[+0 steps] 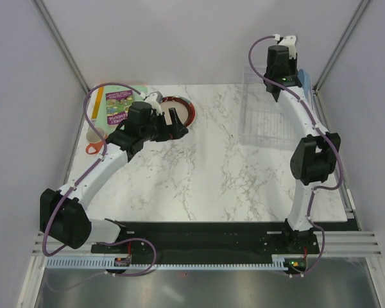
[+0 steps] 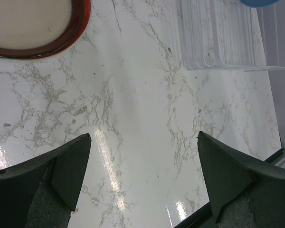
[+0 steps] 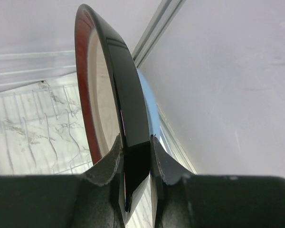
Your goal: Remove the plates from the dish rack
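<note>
Right tool (image 3: pixel 135 156) pinches the red-rimmed plate (image 3: pixel 129 90), hiding most of a blue plate (image 3: pixel 150 108); left tool (image 2: pixel 142 156) spread; book (image 1: pixel 119 106) lettering unreadable.

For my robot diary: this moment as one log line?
left gripper: open | right gripper: shut on red-rimmed plate | blue plate: beside it

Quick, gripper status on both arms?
Left gripper: open, holding nothing.
Right gripper: shut on the rim of the red-rimmed cream plate.

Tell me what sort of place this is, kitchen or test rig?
Probably a lab test cell, not a kitchen: plain white walls on metal framing enclose a marble-patterned tabletop holding a clear dish rack.
</note>
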Controlling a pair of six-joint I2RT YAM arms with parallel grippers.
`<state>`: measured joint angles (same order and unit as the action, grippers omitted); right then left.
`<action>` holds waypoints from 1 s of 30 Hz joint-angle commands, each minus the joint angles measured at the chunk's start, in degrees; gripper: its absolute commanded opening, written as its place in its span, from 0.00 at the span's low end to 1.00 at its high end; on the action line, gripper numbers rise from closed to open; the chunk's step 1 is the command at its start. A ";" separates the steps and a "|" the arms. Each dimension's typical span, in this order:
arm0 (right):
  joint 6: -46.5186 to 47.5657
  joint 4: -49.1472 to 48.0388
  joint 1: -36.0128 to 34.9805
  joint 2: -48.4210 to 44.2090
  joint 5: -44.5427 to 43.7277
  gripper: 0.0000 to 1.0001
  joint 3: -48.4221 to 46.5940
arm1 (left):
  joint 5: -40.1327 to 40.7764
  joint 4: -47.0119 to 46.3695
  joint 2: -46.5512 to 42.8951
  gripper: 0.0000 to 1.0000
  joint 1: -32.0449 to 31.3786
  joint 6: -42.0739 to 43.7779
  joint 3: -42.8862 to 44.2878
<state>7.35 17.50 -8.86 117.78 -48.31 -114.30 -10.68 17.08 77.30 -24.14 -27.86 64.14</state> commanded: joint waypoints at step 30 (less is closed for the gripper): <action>-41.89 -6.85 -5.38 -51.94 71.25 0.00 38.09 | -18.76 -36.57 6.37 1.00 -0.03 -13.97 -4.02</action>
<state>-26.81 27.53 -14.37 69.73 15.00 -77.08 -25.76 -10.48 82.96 -24.14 -36.73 61.78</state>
